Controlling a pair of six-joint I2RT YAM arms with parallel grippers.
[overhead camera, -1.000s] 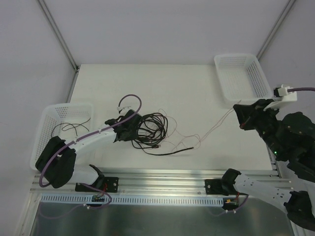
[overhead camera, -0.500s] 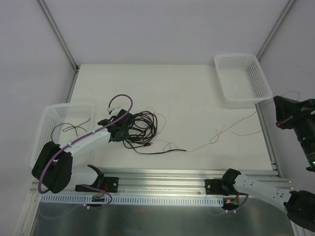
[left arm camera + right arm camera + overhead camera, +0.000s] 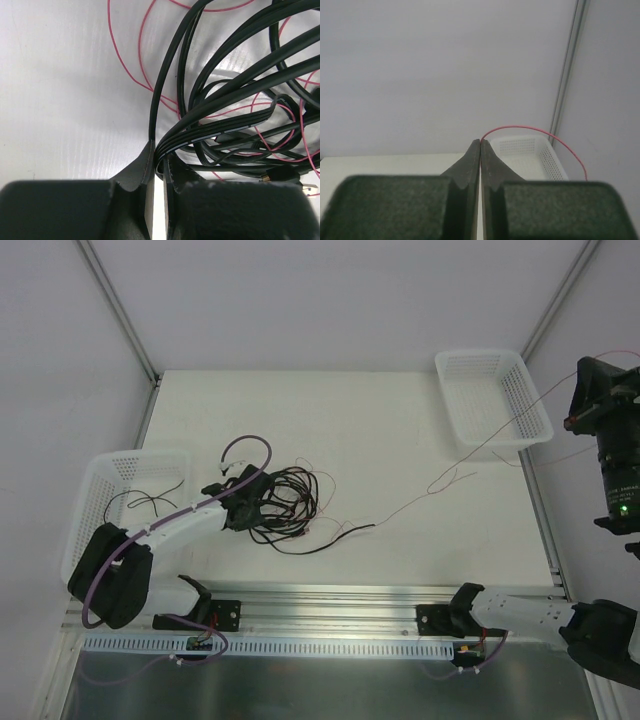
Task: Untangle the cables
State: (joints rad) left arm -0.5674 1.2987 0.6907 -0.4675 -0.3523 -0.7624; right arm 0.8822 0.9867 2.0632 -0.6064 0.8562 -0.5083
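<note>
Left tool [image 3: 159, 156] low, clamping black cables [image 3: 215, 132]; right tool [image 3: 480, 143] up high (pinching red wire [image 3: 520, 126]).

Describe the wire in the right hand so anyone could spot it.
On the white table, the left hand pinches a black cable tangle. One wire runs from it rightward, past the far-right basket, up into the right hand; it alone is red and thread-thin.

A lab bench inside white enclosure walls [image 3: 350, 300], aluminium rail [image 3: 330, 605].
</note>
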